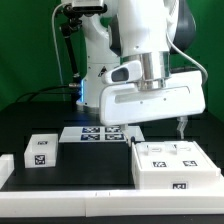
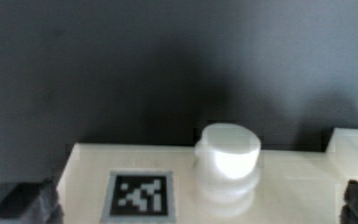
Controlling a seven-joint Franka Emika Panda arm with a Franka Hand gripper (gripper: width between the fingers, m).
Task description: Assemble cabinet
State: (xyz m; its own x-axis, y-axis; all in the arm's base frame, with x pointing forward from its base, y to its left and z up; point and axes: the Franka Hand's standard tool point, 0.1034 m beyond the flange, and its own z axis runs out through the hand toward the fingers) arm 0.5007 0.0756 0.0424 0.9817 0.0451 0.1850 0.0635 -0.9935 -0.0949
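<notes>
A white cabinet body (image 1: 175, 163) with marker tags on top lies at the exterior view's right. A small white tagged box (image 1: 42, 150) stands at the left. My gripper (image 1: 178, 128) hangs over the far edge of the cabinet body, with one dark finger (image 1: 181, 124) showing. In the wrist view the gripper (image 2: 188, 205) is open and empty. Its dark fingertips (image 2: 16, 200) stand wide apart, one on each side of the white part (image 2: 282, 190). That part carries a black tag (image 2: 140, 193) and an upright white round peg (image 2: 227, 152).
The marker board (image 1: 100, 133) lies in the middle of the black table behind the parts. A low white rail (image 1: 60, 186) runs along the table's front and up its left side. The robot's base (image 1: 95, 60) stands behind the board.
</notes>
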